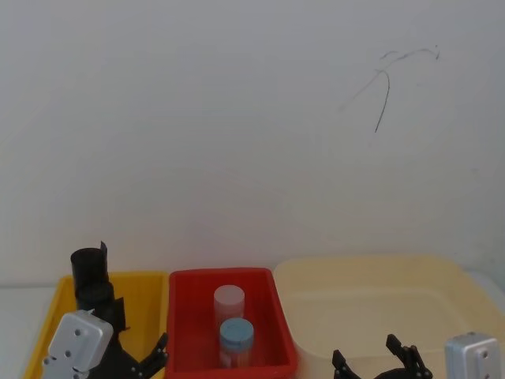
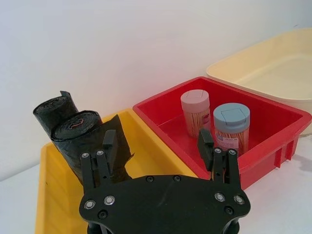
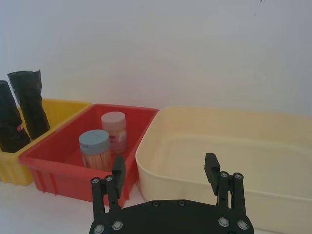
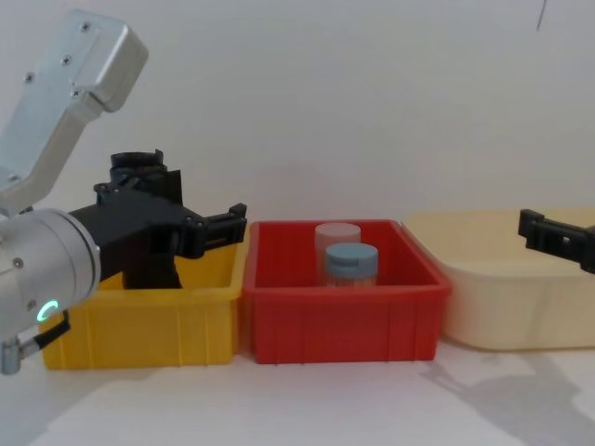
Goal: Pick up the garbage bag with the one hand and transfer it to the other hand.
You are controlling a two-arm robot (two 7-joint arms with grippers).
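Two black rolls stand upright in the yellow bin (image 2: 46,190). The taller one, with a loose flap at its top, is the garbage bag (image 2: 52,111) (image 1: 88,270) (image 3: 29,100) (image 4: 139,172). A second black roll (image 2: 80,134) (image 3: 9,122) leans right beside it. My left gripper (image 2: 157,146) (image 4: 218,228) (image 1: 142,339) hovers open and empty over the yellow bin, close in front of the rolls and touching neither. My right gripper (image 3: 165,170) (image 4: 558,237) (image 1: 367,355) is open and empty, low in front of the cream tub.
A red bin (image 4: 339,321) in the middle holds a pink-lidded jar (image 2: 195,112) and a blue-lidded jar (image 2: 231,126) of toothpicks. A large cream tub (image 3: 234,161) stands at the right. A white wall lies close behind the bins.
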